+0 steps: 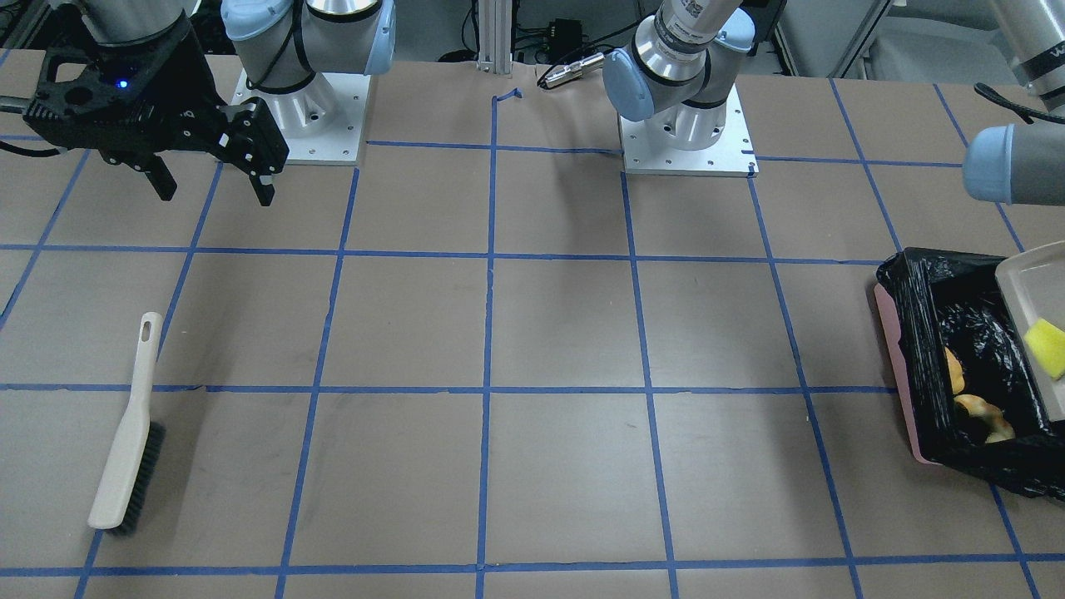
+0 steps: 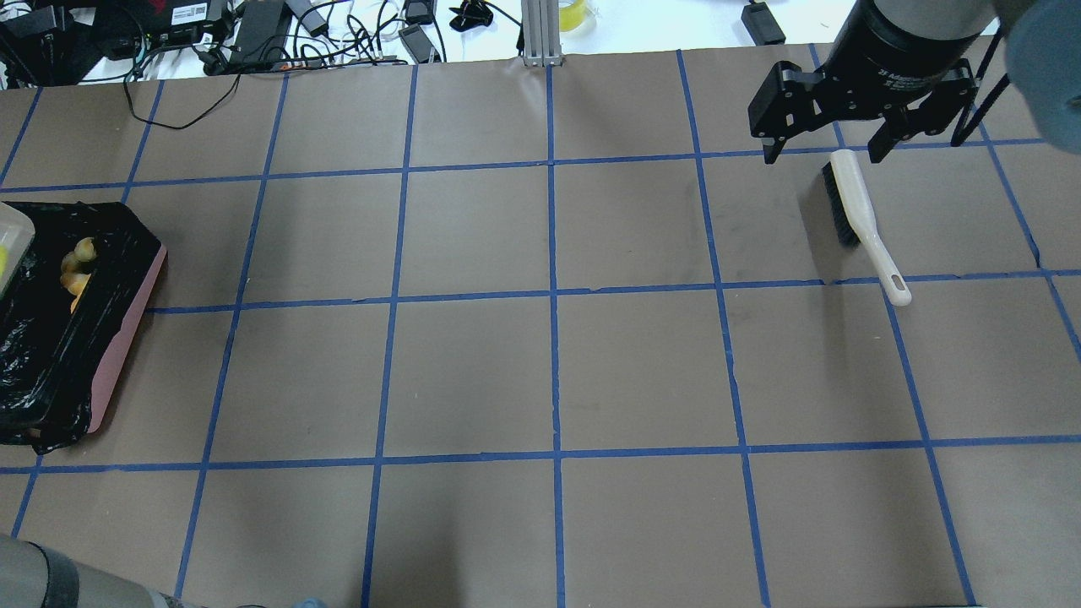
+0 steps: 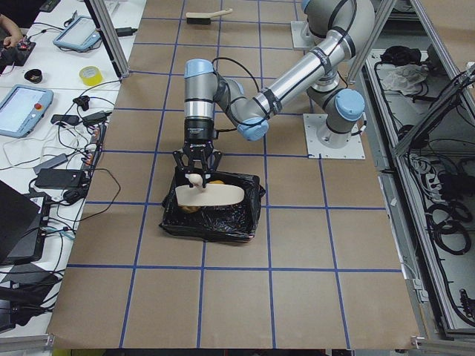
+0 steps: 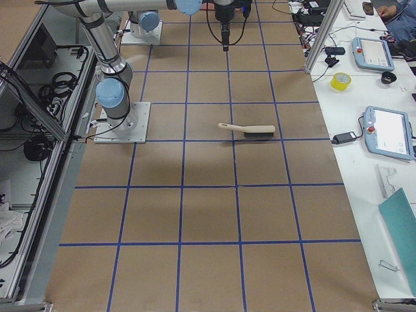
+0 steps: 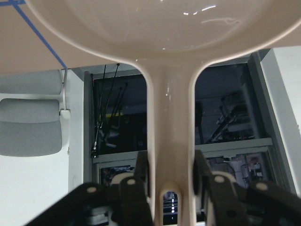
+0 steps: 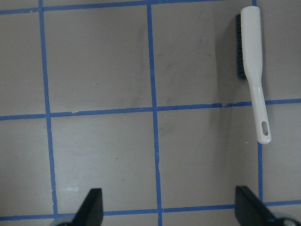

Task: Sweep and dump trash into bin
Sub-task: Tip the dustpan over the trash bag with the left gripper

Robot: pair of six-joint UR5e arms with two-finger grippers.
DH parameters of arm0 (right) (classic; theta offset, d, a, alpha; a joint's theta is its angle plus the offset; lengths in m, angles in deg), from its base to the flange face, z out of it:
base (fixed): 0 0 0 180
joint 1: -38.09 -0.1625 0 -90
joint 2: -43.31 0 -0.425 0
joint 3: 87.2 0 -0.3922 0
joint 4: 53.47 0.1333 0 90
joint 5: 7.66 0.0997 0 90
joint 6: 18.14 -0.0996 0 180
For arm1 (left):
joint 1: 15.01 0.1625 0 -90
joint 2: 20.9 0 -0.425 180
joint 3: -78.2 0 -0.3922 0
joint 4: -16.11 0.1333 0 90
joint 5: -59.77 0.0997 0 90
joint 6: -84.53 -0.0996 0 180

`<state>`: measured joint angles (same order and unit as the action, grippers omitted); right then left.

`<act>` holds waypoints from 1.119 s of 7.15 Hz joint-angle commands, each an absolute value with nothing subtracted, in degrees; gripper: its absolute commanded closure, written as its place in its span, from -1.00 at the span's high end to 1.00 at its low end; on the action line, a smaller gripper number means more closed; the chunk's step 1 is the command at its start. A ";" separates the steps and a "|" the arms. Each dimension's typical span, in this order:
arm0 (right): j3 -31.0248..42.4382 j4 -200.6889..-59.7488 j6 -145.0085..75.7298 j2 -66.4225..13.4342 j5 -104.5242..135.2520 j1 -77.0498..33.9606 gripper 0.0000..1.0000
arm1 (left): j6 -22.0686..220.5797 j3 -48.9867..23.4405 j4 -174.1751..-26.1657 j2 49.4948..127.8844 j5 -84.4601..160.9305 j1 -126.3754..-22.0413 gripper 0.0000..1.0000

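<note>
My left gripper (image 5: pixel 170 175) was clamped tight on the handle of the cream dustpan (image 1: pixel 1034 279) and held it tipped over the bin (image 1: pixel 895 359). My right gripper (image 1: pixel 214 191) hung spread wide and empty above the table (image 1: pixel 566 333), at the far end from the bin.

Bin: pink tub with a black bag liner, at the table's end on my left.

Brush (image 1: pixel 125 449): flat on the table near the right gripper, apart from it.

Sweeping judged done. No trash showed on the table outside the bin.

Dump judged partway. The yellow-green sponge wedge (image 1: pixel 1046 347) sat on the pan's sloped face above the liner, not yet in. Two orange-yellow pieces (image 1: pixel 955 371) lay inside on the liner, likely the lump and the crescent slice. I couldn't tell which was which.

Left to do: tip steeper or shake to shed the wedge.
</note>
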<state>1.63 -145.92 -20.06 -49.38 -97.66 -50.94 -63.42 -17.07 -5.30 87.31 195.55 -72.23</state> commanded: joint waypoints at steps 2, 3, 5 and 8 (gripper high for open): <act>1.57 -145.93 -20.07 -49.50 -97.57 -50.95 1.00 | -72.76 -17.52 1.34 87.73 195.12 -72.23 -1.00; 1.57 -145.93 -20.07 -49.50 -97.57 -50.95 1.00 | -73.93 -17.34 1.34 87.64 194.77 -72.23 -1.00; 1.57 -145.93 -20.07 -49.41 -97.66 -50.95 1.00 | -77.17 -15.68 -0.05 87.90 193.81 -72.23 -1.00; 1.57 -145.93 -20.07 -49.41 -97.66 -50.95 1.00 | -78.42 -15.23 -1.38 87.64 185.47 -71.53 -1.00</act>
